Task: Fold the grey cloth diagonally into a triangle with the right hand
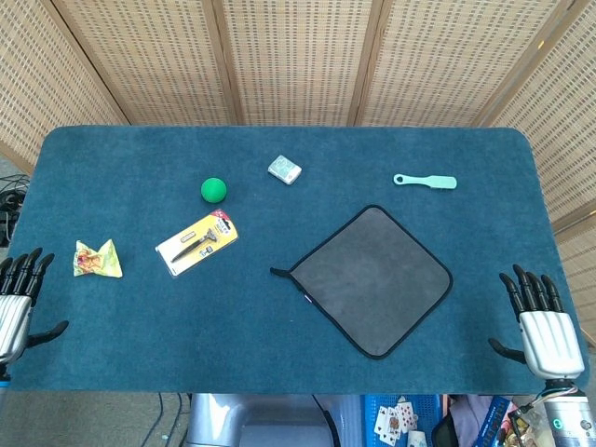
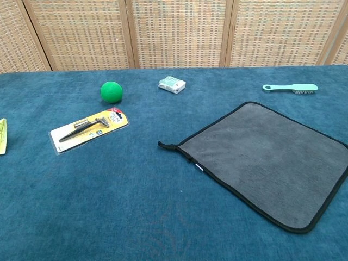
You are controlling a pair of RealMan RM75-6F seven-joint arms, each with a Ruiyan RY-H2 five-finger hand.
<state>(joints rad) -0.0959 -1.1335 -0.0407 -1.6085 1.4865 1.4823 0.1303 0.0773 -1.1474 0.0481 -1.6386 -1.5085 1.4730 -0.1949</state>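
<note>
Silver-backed with black fingers, the right robot hand (image 1: 541,321) sits at the near right corner of the desk (image 1: 279,307), fingers spread wide and pointing away from the robot, thumb out to the side, holding nothing and touching nothing that can be seen. It is near the grey cloth (image 1: 372,279) but apart from it, with a strip of blue desk between its fingers and the cloth's right corner. The left robot hand (image 1: 18,303) mirrors it at the near left edge, partly cut off by the frame, fingers likewise spread and empty. Neither robot hand shows in the chest view. The grey cloth lies flat and unfolded on the right half of the desk, turned like a diamond, with a black hem and a small black loop sticking out at its left corner; in the chest view the cloth (image 2: 266,160) runs to the right edge of the frame. Beyond the cloth, toward the far right, lies a mint-green brush (image 1: 425,181). Farther left sit a small pale packet (image 1: 284,169), a green ball (image 1: 214,190), and a yellow blister pack (image 1: 196,242) holding a dark tool. A crumpled yellow wrapper (image 1: 98,260) lies near the left robot hand, well apart from the cloth.
</note>
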